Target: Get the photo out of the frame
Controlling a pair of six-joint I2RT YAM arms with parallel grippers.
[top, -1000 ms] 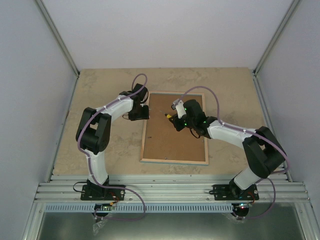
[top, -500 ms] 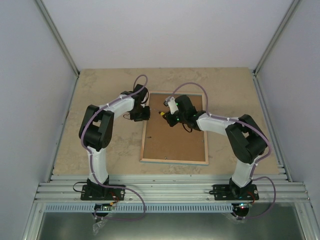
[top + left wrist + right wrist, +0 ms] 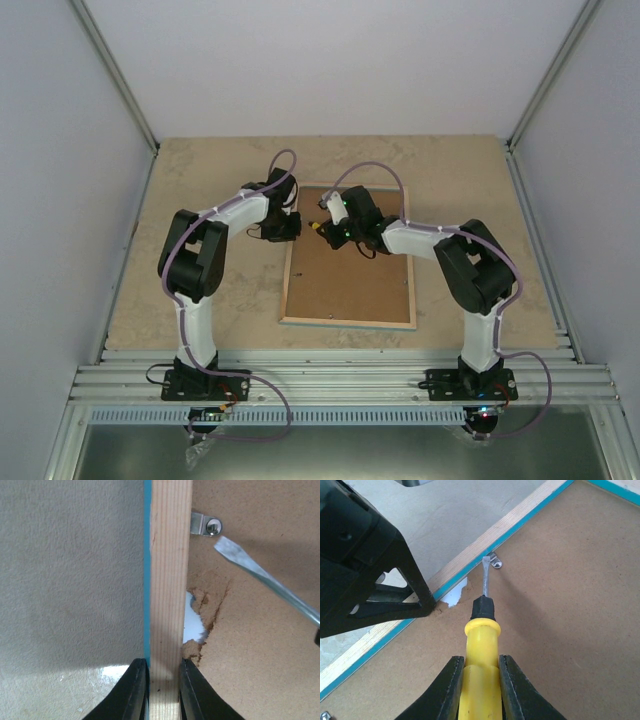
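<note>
One frame face-down, photo hidden, screwdriver cropped

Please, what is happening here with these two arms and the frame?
The frame lies face down on the table, brown back up. The left gripper clamps its wooden rim. The right gripper holds a yellow screwdriver, its blade close to a metal clip on the back. The photo is not in view.

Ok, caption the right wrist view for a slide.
Right claw holds a yellow-handled screwdriver, tip at a small metal clip on the frame's brown fibreboard back.
</note>
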